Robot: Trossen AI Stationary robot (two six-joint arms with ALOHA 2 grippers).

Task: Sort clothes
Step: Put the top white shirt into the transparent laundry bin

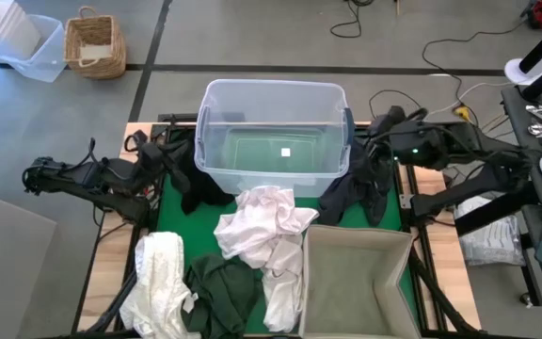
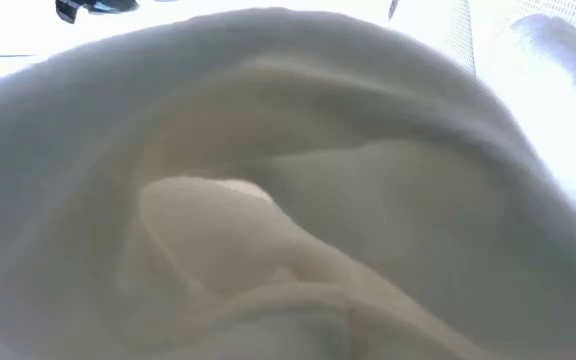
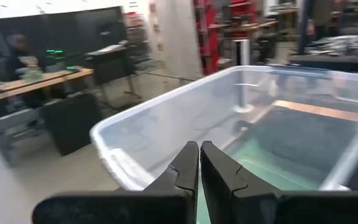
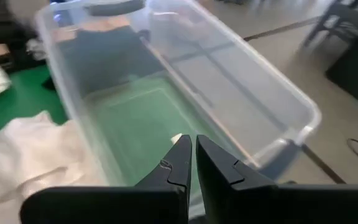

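Observation:
The clear tub (image 1: pixel 271 137) stands at the table's far middle, with no garment in it. A black garment (image 1: pixel 193 184) lies at its left wall and another dark one (image 1: pixel 356 188) at its right wall. A white-pink garment (image 1: pixel 263 224) is heaped in front of it. A cream garment (image 1: pixel 161 282), a dark green one (image 1: pixel 226 290) and a white one (image 1: pixel 285 294) lie near the front edge. My left gripper (image 3: pixel 199 167) is shut with nothing in it at the tub's left side (image 1: pixel 179 155). My right gripper (image 4: pixel 193 160) is shut over the tub's right rim (image 1: pixel 363 151).
The beige fabric box (image 1: pixel 358 281) sits at the table's near right corner. White cloth (image 2: pixel 288 200) fills most of the low view. A wicker basket (image 1: pixel 95 44) and plastic tubs (image 1: pixel 17 42) are on the floor beyond the table. People sit at desks (image 3: pixel 23 68) in the room.

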